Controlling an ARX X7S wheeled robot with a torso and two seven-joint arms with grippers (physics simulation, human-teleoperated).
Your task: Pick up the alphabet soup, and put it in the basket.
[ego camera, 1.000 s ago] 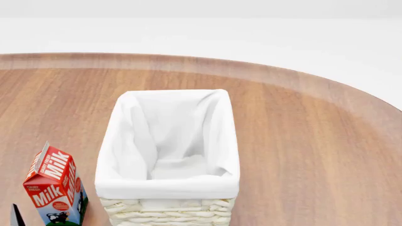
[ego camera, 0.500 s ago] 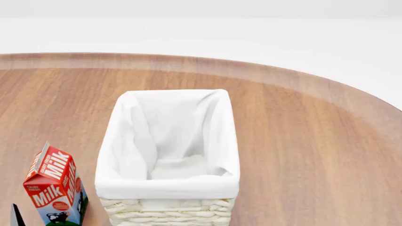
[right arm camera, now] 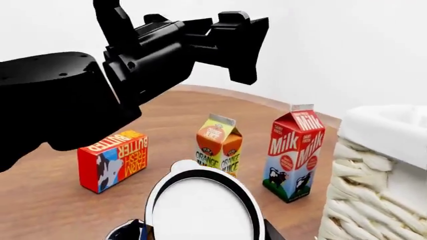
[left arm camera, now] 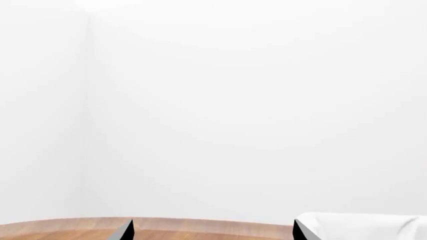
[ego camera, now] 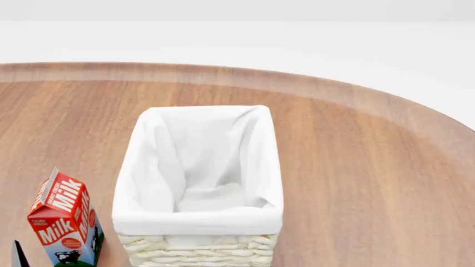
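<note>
The alphabet soup [right arm camera: 200, 210] shows in the right wrist view as a pale round can top with a dark rim and a sliver of blue label. It fills the space between the jaws of my right gripper [right arm camera: 200, 236], which is shut on it. The basket [ego camera: 199, 167], cream wicker with a white cloth lining, stands mid-table and is empty; its wall is close beside the can [right arm camera: 373, 180]. My left gripper [left arm camera: 212, 232] is open and empty, beside the basket's rim [left arm camera: 360, 225]. Only a dark fingertip [ego camera: 18, 255] of it shows in the head view.
A milk carton [ego camera: 65, 222] stands left of the basket, also seen in the right wrist view [right arm camera: 293, 150]. An orange juice carton [right arm camera: 219, 142] and a butter box [right arm camera: 113, 160] stand beyond it. My left arm [right arm camera: 133, 65] hangs above them. The round wooden table [ego camera: 356, 167] curves away at the right.
</note>
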